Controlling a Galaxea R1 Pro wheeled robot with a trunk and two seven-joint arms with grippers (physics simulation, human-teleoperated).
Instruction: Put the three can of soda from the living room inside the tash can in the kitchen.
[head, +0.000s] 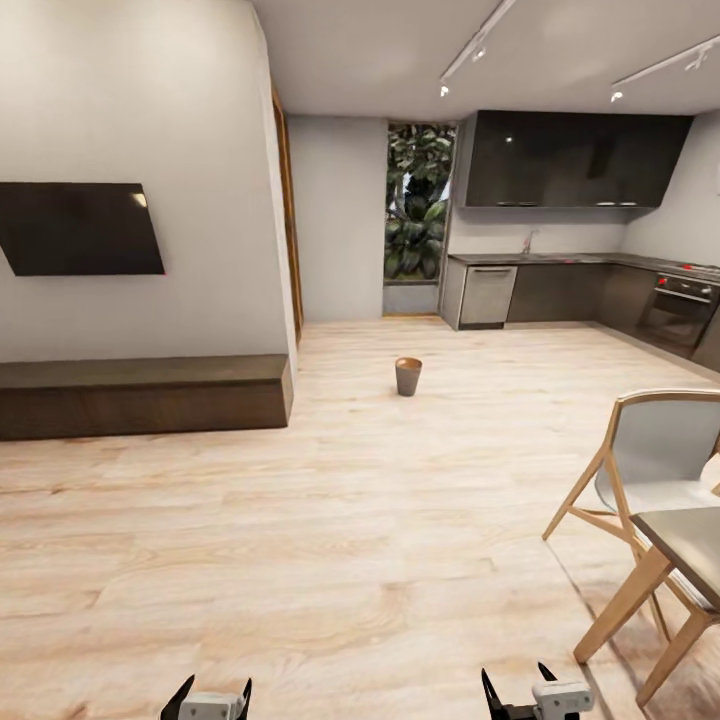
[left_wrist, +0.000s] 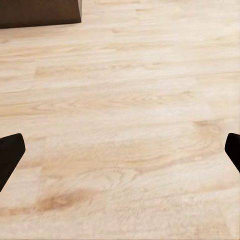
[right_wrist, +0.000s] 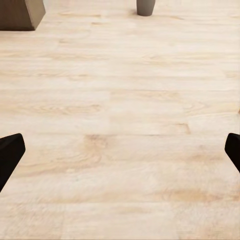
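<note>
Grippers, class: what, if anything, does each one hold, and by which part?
Nothing. The left gripper and right gripper are both open over bare floor.

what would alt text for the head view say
A small round bin stands alone on a pale wood floor, with a grey kitchen behind it. A long dark low cabinet lines the left wall, a wooden chair sits right, and both open pincers, left and right, show at the bottom.

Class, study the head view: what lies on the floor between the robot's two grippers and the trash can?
Nothing but bare pale wood floor separates the left gripper and right gripper from the trash can. The head view shows it.
</note>
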